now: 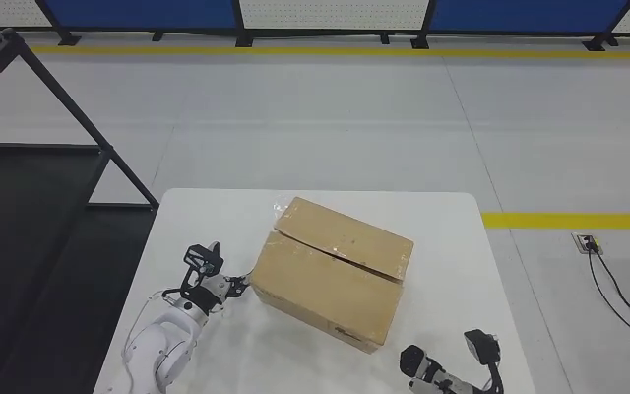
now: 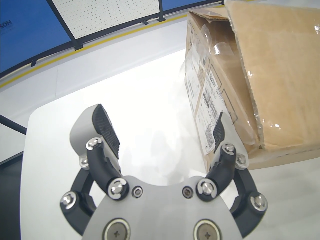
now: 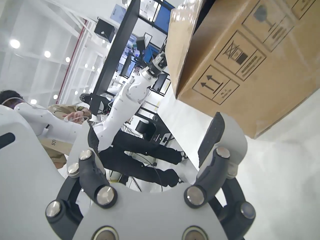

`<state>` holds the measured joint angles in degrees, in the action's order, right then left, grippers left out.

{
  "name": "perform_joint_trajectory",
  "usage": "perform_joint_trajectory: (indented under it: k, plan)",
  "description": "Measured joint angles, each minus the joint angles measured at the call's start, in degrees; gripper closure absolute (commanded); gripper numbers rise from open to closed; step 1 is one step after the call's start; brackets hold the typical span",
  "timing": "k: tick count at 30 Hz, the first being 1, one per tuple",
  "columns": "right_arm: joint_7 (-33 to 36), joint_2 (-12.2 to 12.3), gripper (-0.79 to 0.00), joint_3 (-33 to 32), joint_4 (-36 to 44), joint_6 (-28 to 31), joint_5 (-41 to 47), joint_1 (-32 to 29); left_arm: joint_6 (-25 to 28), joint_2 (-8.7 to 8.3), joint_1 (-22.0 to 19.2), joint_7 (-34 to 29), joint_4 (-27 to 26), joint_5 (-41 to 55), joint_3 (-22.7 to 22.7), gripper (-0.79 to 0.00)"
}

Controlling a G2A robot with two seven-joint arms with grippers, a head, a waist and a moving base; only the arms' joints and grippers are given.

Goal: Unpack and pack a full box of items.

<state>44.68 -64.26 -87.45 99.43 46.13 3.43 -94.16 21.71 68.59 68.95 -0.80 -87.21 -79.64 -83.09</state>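
While the cardboard box (image 1: 335, 271) sits skewed on the middle of the white table (image 1: 197, 222) in the top view, its top flaps lie folded down with a seam across them. The left gripper (image 1: 234, 285) is just beside the box's left corner, and the right gripper (image 1: 408, 361) is near its front right corner.

From the left wrist, the left gripper (image 2: 160, 114) has its jaws spread wide with nothing between them. One finger (image 2: 218, 131) overlaps the labelled end of the box (image 2: 275, 76); whether they touch, I cannot tell.

From the right wrist, the right gripper (image 3: 152, 123) is likewise spread wide and holds nothing, close under a printed corner of the box (image 3: 250, 51).
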Motion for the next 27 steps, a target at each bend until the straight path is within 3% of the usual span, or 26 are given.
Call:
perform_joint_trajectory:
  k: [9,27]
  plan:
    - [-0.59,-0.03,-0.785,4.64,0.21,-2.53,-5.04,2.52,-0.4,0.02,-0.13,0.15,0.1,0.11,0.97,-0.785]
    - [-5.24,-0.04,-0.785,8.81,-1.56,-6.65,-5.83,7.75,-0.78,-0.18,-0.1,0.32,0.07,0.58,1.19,-0.785]
